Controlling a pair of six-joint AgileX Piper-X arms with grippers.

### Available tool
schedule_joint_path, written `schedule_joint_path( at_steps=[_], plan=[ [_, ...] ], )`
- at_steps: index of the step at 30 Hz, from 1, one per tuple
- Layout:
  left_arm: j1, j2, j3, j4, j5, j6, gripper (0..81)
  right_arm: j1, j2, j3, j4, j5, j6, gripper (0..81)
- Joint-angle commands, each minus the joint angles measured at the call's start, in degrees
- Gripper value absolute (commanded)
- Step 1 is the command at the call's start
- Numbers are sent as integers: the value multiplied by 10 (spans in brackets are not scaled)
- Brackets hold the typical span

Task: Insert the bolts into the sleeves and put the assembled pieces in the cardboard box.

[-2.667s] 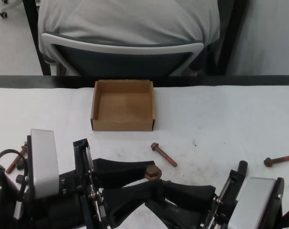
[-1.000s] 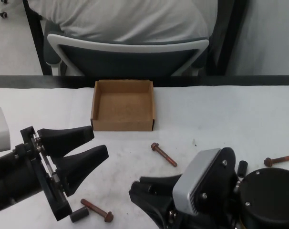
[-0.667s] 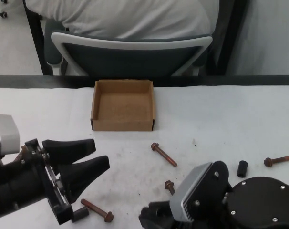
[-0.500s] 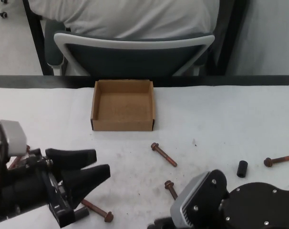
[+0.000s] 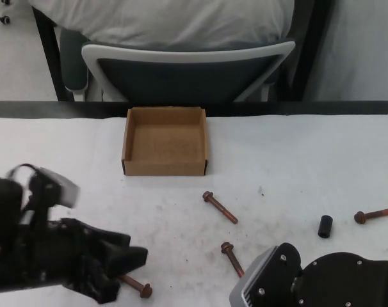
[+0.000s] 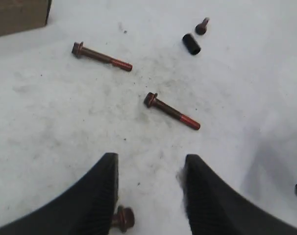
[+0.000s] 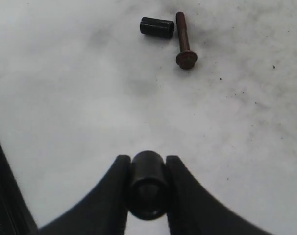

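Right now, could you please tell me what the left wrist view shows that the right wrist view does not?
Only the left wrist view: a corner of the cardboard box, a lone bolt, a second lone bolt, and the left gripper, open. Only the right wrist view: the right gripper shut on a black sleeve. Both: the white bench with a loose sleeve near another bolt; whether that is one pair, I cannot tell.
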Motion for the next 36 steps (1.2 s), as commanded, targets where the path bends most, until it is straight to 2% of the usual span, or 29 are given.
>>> schedule_joint_path(
  at_steps=[1, 6, 11, 19, 25, 28, 33, 36],
  plan=[
    [-41, -8, -31, 81, -77, 24, 405, -2, -7, -8, 4, -30, 0, 2],
    [-111, -8, -93, 199, -159, 29, 405, -2, -7, -8, 23, -36, -7, 2],
    [-145, -8, -176, 350, -237, 80, 405, -2, -7, -7, 35, -73, -16, 2],
    [-159, -8, -251, 513, -353, 275, 406, -2, -7, -7, 35, -80, -35, 2],
    [-163, -8, -251, 515, -380, 421, 406, -2, -7, -7, 35, -93, -37, 2],
    [-172, -5, -251, 525, -414, 509, 405, -2, -7, -7, 35, -93, -37, 2],
    [-174, 13, -251, 526, -468, 596, 403, -2, -7, -7, 35, -93, -37, 2],
    [-174, 30, -251, 524, -471, 650, 356, -2, -7, -7, 35, -93, -37, 2]
  ],
)
